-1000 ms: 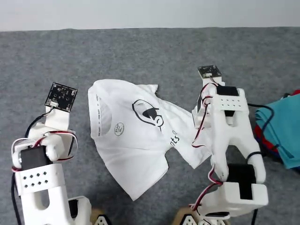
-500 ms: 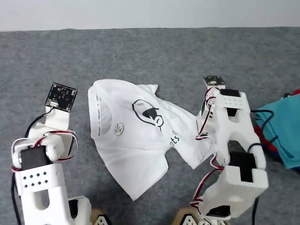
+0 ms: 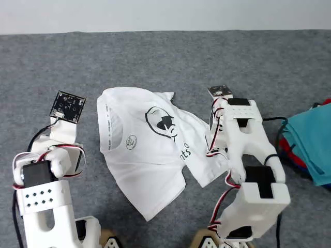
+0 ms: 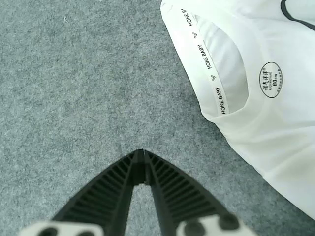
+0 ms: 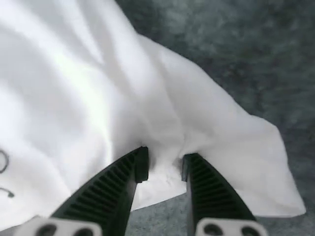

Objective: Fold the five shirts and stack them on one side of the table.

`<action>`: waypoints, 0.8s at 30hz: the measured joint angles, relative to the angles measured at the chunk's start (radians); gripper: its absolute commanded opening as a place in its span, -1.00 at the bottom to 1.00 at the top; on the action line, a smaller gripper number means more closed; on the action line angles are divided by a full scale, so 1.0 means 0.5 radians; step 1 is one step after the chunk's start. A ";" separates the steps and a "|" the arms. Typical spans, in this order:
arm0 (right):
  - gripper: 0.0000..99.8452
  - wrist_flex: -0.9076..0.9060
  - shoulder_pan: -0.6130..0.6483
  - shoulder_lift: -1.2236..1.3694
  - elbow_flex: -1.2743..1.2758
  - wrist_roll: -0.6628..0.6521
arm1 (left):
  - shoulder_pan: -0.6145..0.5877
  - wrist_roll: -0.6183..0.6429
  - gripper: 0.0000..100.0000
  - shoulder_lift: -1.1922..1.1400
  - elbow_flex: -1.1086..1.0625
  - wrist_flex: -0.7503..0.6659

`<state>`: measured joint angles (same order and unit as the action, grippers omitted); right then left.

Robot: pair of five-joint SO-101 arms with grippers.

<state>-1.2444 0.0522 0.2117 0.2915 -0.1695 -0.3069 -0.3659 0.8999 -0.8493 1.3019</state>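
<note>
Grey desk (image 3: 155,57): bare cloth-like surface across the upper frame and the left side of the high view, so there is open room there for spreading and folding.
Left tool (image 4: 144,156): at the lower left of the high view, jaws pressed together on nothing, over bare desk. It sits just beside the collar (image 4: 206,64) without touching it.
White T-shirt (image 3: 145,155): spread in the centre and rumpled, with the collar at its left end. Its long axis seems to run from there down toward the right, with a loose lobe trailing to the lower centre.
Right tool (image 5: 165,164): at the shirt's right edge, jaws still part open around a bunched fold of the white cloth. This arm is the one on the garment, and the bulk of the shirt lies to the left of the tool.
Key relation: judging from this, any fold must carry the right edge leftward over the body, toward the collar.
Stack of folded shirts (image 3: 310,150): teal over red at the right edge, apart from the white shirt, with the right arm standing between them.
</note>
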 measured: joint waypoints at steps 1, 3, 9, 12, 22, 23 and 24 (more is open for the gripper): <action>-0.76 -0.003 0.003 -0.031 0.000 0.000 | 0.000 0.000 -0.99 0.000 0.000 0.000; -0.76 -0.009 0.003 -0.083 0.000 0.000 | 0.000 0.000 -0.99 0.000 0.000 0.000; -0.76 -0.068 0.009 -0.153 0.000 0.000 | 0.000 0.000 -0.99 0.000 0.000 0.000; -0.76 -0.068 0.006 -0.153 0.000 0.000 | 0.000 0.000 -0.99 0.000 0.000 -0.009; -0.77 -0.068 0.009 -0.074 0.000 0.000 | 0.000 0.000 -0.99 0.000 0.000 -0.095; -0.77 -0.068 0.009 -0.071 0.000 0.000 | 0.000 0.000 -0.99 0.000 0.000 -0.095; -0.79 -0.068 0.009 -0.068 0.000 0.000 | 0.000 0.000 -0.99 0.000 0.000 -0.095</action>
<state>-1.2781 0.0568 0.1780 0.2915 -0.1695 -0.3069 -0.3659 0.8999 -0.8493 1.2543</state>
